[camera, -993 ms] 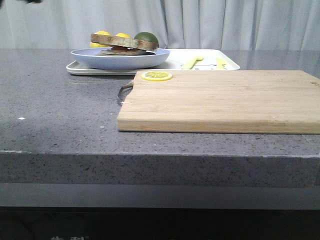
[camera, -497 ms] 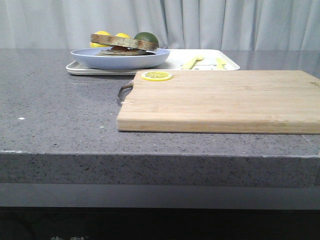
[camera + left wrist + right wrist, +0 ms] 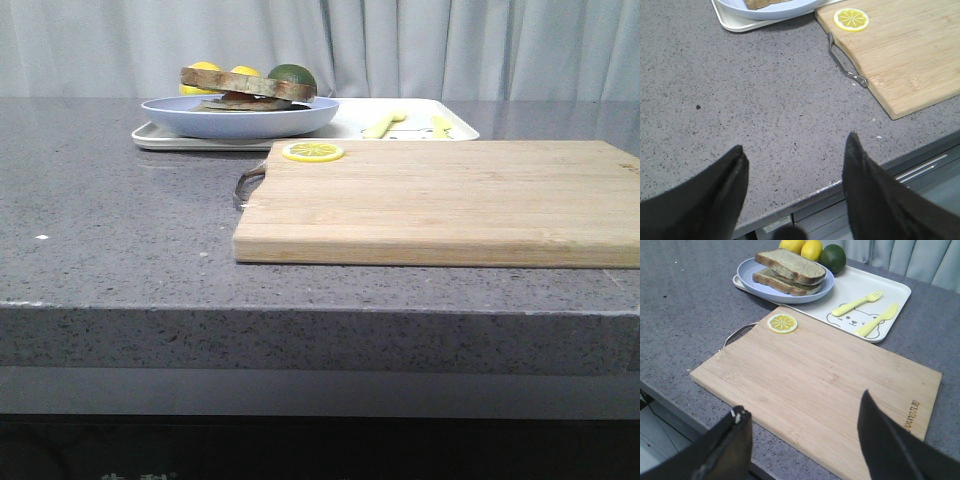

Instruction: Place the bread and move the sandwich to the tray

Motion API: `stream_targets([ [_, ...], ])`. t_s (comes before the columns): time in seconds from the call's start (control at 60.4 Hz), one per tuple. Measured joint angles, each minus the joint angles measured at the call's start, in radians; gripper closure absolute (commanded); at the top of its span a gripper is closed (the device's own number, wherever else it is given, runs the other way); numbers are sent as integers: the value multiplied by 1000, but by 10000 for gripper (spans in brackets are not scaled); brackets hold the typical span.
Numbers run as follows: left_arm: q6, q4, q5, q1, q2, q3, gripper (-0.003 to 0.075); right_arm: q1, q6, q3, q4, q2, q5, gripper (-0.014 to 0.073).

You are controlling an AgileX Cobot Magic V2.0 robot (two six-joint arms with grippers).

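A: Bamboo board (image 3: 820, 377) bare, save a lemon slice (image 3: 782, 323) at its corner. Where is the sandwich?

B: The sandwich (image 3: 790, 271) sits on the blue plate (image 3: 747, 271), and the plate rests on the end of the white tray (image 3: 900, 292) nearest the lemons (image 3: 802, 247) and lime (image 3: 833, 257). The bread (image 3: 792, 262) lies on top as the upper slice.

A: So the job looks finished?

B: I judge it nearly so. Bread placed, sandwich on the tray. From the front view the plate seems to overhang the tray's edge a little, though that low angle makes it hard to be sure.

A: And the arms?

B: Left gripper (image 3: 795, 160) hangs over bare counter (image 3: 765, 100), fingers spread, nothing between them. Right gripper (image 3: 802, 427) hangs above the board, also spread and empty. Only pulling clear seems left.
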Motion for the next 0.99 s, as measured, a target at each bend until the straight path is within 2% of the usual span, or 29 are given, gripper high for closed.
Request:
stream_targets([
  [0.083, 0, 0, 0, 0, 0, 0, 309, 0, 0, 0, 0, 0, 6, 139],
  [0.199, 0, 0, 0, 0, 0, 0, 335, 0, 0, 0, 0, 0, 11, 278],
  [0.364, -2, 0, 0, 0, 0, 0, 489, 0, 0, 0, 0, 0, 18, 544],
  [0.464, -2, 0, 0, 0, 0, 0, 623, 0, 0, 0, 0, 0, 28, 669],
  [0.579, -2, 0, 2, 0, 0, 0, 738, 0, 0, 5, 0, 0, 32, 662],
  [0.993, -2, 0, 18, 0, 0, 0, 738, 0, 0, 18, 0, 0, 39, 662],
])
